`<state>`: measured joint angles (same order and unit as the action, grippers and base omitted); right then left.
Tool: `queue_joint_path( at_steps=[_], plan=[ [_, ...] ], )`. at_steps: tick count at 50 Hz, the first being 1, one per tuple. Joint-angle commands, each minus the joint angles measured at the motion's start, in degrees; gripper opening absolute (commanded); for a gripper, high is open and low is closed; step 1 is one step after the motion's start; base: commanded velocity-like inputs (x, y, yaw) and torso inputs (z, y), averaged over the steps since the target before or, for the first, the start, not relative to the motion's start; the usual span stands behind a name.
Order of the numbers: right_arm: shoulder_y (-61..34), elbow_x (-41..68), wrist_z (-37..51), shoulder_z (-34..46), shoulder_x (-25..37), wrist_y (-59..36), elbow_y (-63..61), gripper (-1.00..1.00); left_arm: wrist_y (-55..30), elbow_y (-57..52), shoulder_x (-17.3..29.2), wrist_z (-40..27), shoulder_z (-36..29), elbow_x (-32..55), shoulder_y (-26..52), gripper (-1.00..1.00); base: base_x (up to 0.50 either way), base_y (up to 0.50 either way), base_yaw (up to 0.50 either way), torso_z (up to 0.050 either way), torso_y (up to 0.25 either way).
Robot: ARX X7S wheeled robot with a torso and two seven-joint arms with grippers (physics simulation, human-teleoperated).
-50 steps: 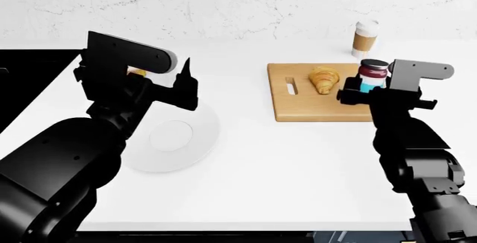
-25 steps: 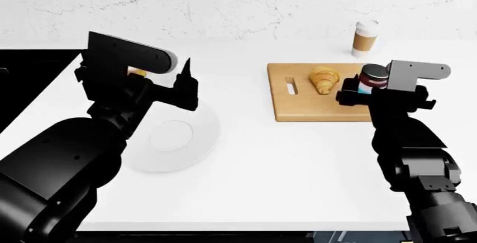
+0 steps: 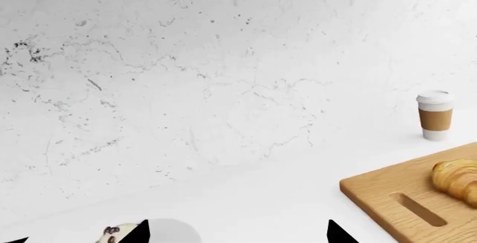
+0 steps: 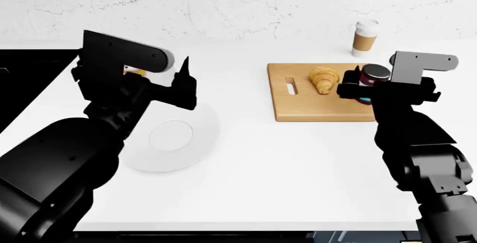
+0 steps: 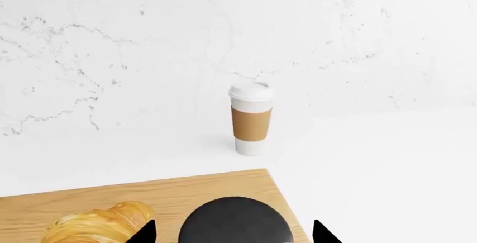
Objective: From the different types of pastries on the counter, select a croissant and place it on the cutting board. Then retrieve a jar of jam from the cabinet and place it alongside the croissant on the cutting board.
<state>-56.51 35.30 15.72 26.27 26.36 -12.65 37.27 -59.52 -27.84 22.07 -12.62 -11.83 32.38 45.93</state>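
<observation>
We find a broad white counter (image 4: 298,165) running to a white marbled wall (image 4: 238,3), with a black sink (image 4: 22,81) set in at its left edge. The left arm (image 4: 67,159) reaches over the left part of the counter and the right arm (image 4: 417,148) over its right edge. A round white plate (image 4: 175,137) lies on the counter's left half, near the left arm. The wooden cutting board (image 4: 313,109) lies toward the back right of the counter, its slot handle hole at its left end. The left gripper (image 4: 186,84) hangs above the counter beside the plate's far rim; its fingers stand apart and we see nothing between them. The right gripper (image 4: 356,91) is over the board's right end, its fingers set either side of the jar of jam (image 4: 372,76); we cannot tell whether they press on it, nor whether the jar rests on the board. A paper coffee cup (image 4: 365,38) with a white lid stands upright near the wall, behind the board's back right corner and apart from it. The croissant (image 4: 324,79) lies on the back half of the board, between the slot and the jar. A cupcake (image 3: 113,234) shows partly at the left gripper's fingertip in the left wrist view.
</observation>
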Motion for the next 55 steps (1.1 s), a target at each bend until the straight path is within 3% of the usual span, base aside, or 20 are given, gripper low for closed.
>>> queue_joint_path(
  at_steps=[1, 20, 29, 45, 55],
  plan=[
    [1.3, 2.6, 1.8, -0.9, 2.3, -3.8, -9.6, 1.00, -1.0, -1.5, 0.3, -0.6, 0.9, 1.1, 0.0, 1.00, 0.00, 0.00, 0.00, 0.000, 0.000],
    [5.4, 12.9, 14.0, -2.0, 11.9, -22.5, -43.1, 1.00, -0.8, -3.7, 1.5, -0.9, 3.6, 2.7, -1.9, 1.00, 0.00, 0.00, 0.00, 0.000, 0.000],
    [9.6, 26.6, 24.7, -6.3, 18.0, -32.9, -63.3, 1.00, -1.0, -8.6, 3.4, -0.8, 9.6, 6.4, -6.7, 1.00, 0.00, 0.00, 0.00, 0.000, 0.000],
    [24.2, 42.8, 38.2, -17.2, 26.5, -29.8, -84.1, 1.00, -1.8, -17.8, 6.2, -1.3, 24.5, 14.3, -19.4, 1.00, 0.00, 0.00, 0.00, 0.000, 0.000],
    [26.2, 45.7, 42.1, -18.4, 28.1, -29.2, -89.6, 1.00, 1.8, -17.3, 6.6, -0.4, 28.0, 12.8, -25.0, 1.00, 0.00, 0.00, 0.00, 0.000, 0.000]
  ],
)
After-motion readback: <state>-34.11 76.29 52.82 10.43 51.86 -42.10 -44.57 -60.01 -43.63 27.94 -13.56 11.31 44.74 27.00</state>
